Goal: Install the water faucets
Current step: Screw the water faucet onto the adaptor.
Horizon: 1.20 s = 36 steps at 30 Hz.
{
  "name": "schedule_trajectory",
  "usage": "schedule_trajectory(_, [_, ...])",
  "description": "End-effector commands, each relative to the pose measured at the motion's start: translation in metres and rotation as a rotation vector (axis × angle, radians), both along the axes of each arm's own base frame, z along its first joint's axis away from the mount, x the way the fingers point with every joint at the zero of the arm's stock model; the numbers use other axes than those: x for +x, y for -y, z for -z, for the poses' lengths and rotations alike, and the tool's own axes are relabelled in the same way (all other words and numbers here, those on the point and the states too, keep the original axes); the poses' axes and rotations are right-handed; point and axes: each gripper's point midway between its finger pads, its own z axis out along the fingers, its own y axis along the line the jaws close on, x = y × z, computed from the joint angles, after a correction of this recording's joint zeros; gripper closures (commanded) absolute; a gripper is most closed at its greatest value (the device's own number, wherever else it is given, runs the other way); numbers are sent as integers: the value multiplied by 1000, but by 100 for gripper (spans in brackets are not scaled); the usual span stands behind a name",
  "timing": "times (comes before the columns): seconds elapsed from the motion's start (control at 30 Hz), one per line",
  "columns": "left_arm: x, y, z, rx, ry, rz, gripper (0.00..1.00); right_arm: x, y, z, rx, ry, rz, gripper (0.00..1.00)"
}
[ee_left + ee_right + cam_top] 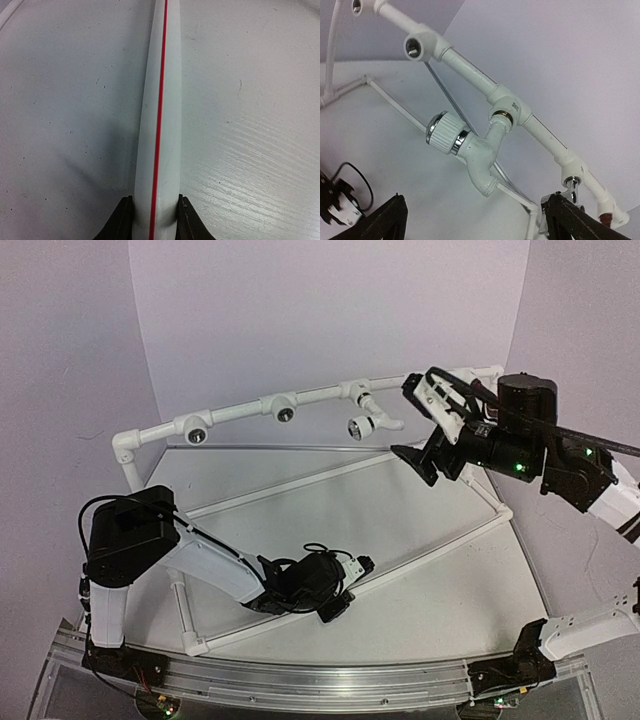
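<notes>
white faucet is threaded into a tee on the back rail of the pipe frame, spout hanging below that rail, nothing touching it. right gripper has its jaws spread wide, just beside the faucet, in front of the same rail. left gripper is clamped narrow on the frame's low red-striped rail.

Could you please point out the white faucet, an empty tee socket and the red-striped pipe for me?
white faucet [481, 156], right wrist view, on its angled body.
empty tee socket [414, 47], right wrist view, on its round opening.
red-striped pipe [171, 125], left wrist view, on the white surface beside the stripe.
</notes>
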Motion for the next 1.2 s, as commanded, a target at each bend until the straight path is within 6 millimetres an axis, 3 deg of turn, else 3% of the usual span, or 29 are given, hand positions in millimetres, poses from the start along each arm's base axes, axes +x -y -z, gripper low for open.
schedule_trajectory(0.0, [-43,-125,124,479,-272,-142,100,7,-11,2,-346,206,-40,2])
schedule_trajectory(0.13, [-43,-125,124,481,-272,-144,100,18,-20,18,-574,317,39,2])
schedule_trajectory(0.27, [-43,-125,124,480,-274,-143,100,27,-31,19,-671,462,108,2])
schedule_trajectory(0.47, [-44,-126,125,482,-274,-145,100,43,-44,4,-662,621,223,5])
schedule_trajectory(0.7, [-44,-128,125,484,-275,-146,100,51,-61,9,-642,653,194,22])
schedule_trajectory(1.17, [-44,-129,125,483,-274,-148,100,81,-56,27,-617,605,240,40])
